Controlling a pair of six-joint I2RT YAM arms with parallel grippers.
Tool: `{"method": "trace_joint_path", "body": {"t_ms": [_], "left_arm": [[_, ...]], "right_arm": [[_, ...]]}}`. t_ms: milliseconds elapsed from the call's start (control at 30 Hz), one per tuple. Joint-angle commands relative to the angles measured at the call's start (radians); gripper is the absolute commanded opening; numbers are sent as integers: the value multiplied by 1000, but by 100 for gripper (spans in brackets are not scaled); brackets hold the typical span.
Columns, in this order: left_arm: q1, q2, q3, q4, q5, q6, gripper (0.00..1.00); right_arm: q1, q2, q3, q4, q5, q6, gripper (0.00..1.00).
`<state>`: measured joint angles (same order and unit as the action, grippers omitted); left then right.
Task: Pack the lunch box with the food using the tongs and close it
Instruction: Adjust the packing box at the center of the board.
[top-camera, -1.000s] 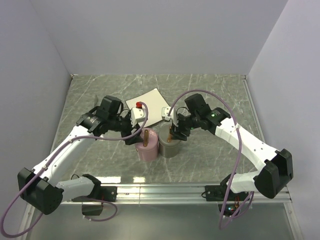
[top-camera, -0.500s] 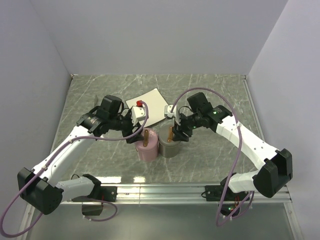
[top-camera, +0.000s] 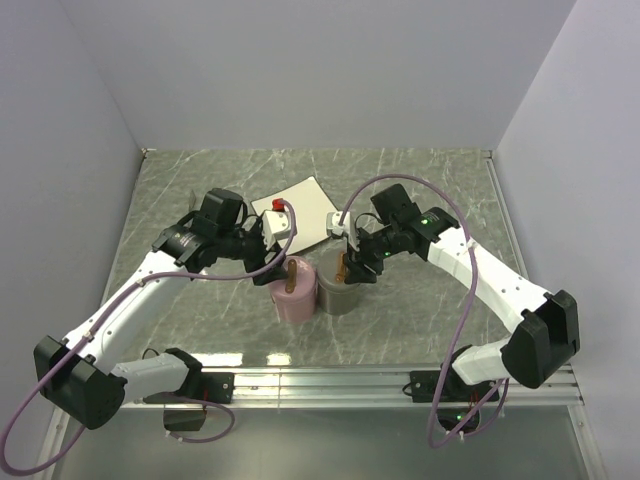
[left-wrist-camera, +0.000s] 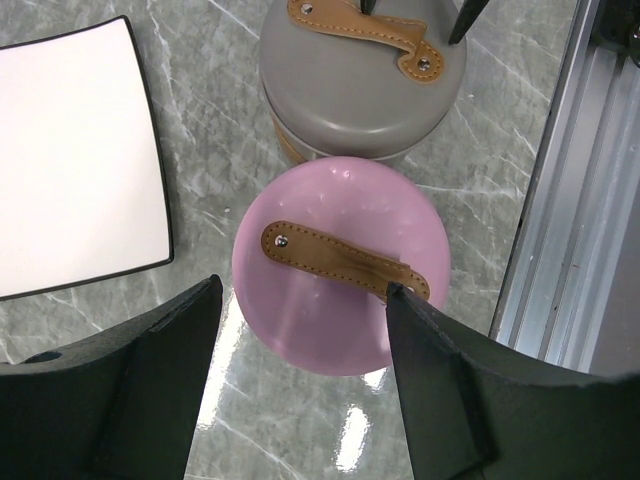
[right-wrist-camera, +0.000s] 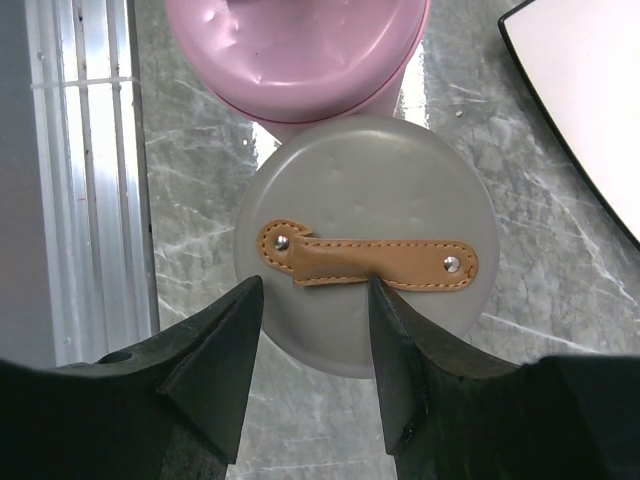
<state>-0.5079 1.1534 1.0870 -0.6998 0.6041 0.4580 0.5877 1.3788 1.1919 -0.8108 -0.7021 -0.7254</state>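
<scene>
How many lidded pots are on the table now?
2. The pink pot is under the left tool; the grey pot is right beside it, under the right tool. I see no others.

You have a pink lid of smooth, glossy plastic that catches the light. The grey lid is smooth too, but duller. Each carries a tan strap, leather-like and stitched, with metal rivets. The tabletop looks like polished marble. The rail is brushed metal. The left gripper has matt black fingers.
</scene>
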Motion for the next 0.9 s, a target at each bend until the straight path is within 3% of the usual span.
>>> {"method": "trace_joint_path", "body": {"t_ms": [0, 367, 633, 867], "left_arm": [[-6, -17, 36, 10, 9, 4, 72], [-98, -31, -47, 9, -82, 47, 72], [-115, -20, -85, 39, -116, 41, 73], [-101, -9, 52, 13, -95, 1, 78]], "right_arm": [[-2, 40, -29, -14, 55, 14, 54], [43, -72, -98, 61, 184, 41, 54], [49, -144, -78, 68, 145, 80, 62], [47, -152, 37, 32, 82, 104, 64]]}}
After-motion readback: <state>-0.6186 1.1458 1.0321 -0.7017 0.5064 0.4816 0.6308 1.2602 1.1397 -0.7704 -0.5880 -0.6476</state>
